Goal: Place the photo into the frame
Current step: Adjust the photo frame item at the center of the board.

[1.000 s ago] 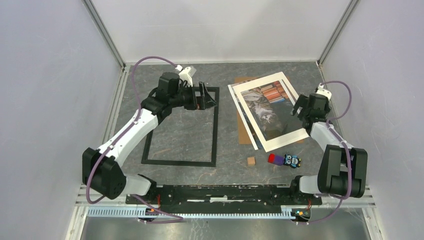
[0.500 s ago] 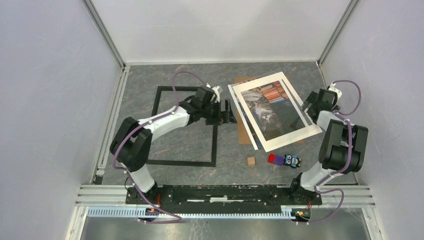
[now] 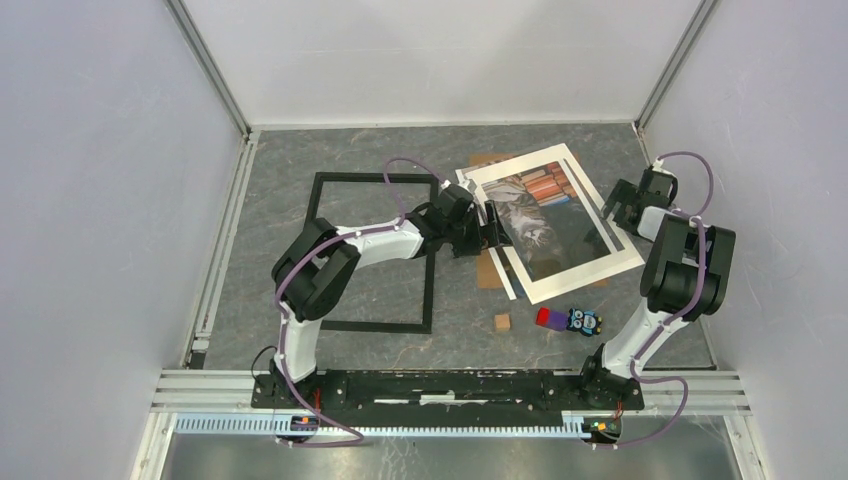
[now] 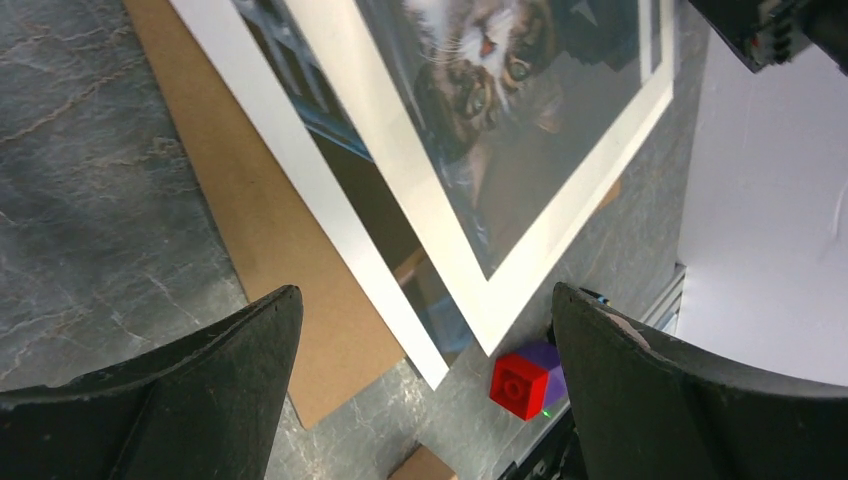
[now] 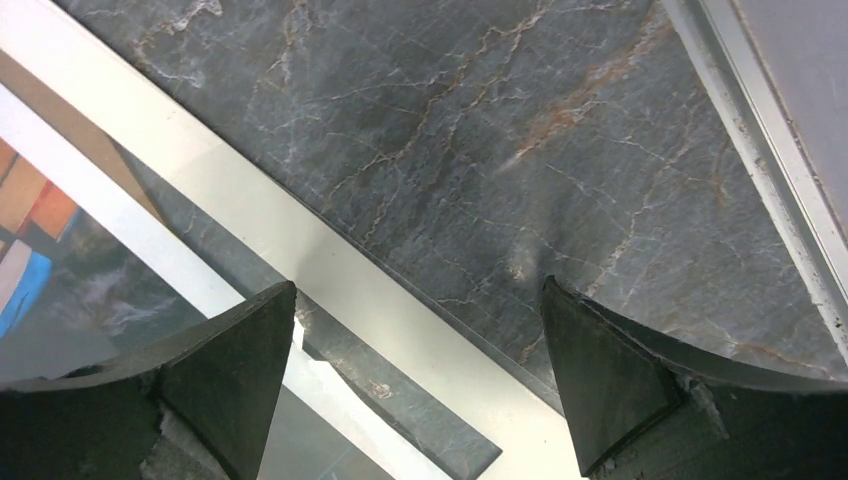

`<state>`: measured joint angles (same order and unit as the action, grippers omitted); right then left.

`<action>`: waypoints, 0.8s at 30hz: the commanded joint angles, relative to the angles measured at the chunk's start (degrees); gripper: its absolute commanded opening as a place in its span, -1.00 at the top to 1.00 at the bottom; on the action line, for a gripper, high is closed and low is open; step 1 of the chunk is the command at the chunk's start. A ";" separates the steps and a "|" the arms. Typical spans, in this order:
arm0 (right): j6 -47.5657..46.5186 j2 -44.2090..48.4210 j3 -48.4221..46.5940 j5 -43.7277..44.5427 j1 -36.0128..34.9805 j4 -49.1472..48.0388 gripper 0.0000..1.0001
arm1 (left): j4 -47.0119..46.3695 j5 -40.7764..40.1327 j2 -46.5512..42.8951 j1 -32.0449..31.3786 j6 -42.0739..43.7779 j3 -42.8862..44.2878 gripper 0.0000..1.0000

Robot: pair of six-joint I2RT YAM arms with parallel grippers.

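The thin black frame lies flat left of centre with nothing in it. To its right lies the photo, a cat under books, also in the left wrist view. A white mat lies askew over it, and a brown backing board sticks out beneath. My left gripper is at the photo's left edge. Its jaws are open above the board and the mat's corner, holding nothing. My right gripper stands open over the mat's right strip.
A small wooden cube, a red-and-purple block and a little owl figure lie in front of the photo. The right wall's metal rail runs close to my right gripper. Grey walls enclose the table on three sides.
My left gripper swung right from above the frame's top right corner to the photo's left edge. The right gripper drew back toward the right wall. The mat has not moved.
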<state>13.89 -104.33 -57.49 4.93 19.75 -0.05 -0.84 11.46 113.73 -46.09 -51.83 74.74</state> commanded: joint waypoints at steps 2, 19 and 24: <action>-0.18 0.26 0.81 -4.65 0.25 -0.03 -0.94 | -3.51 -2.79 1.96 -0.30 -3.49 2.99 -1.00; 2.84 9.68 16.11 -11.56 0.36 -5.42 -0.93 | -6.82 -1.70 7.15 3.43 -3.27 4.44 -1.00; 4.97 12.62 19.75 -14.01 0.40 -7.61 -0.92 | -8.29 -1.46 8.14 5.22 -3.86 4.53 -1.00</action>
<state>15.55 -93.36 -41.43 -5.15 20.05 -10.17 -5.10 9.63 120.68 -42.09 -53.12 79.00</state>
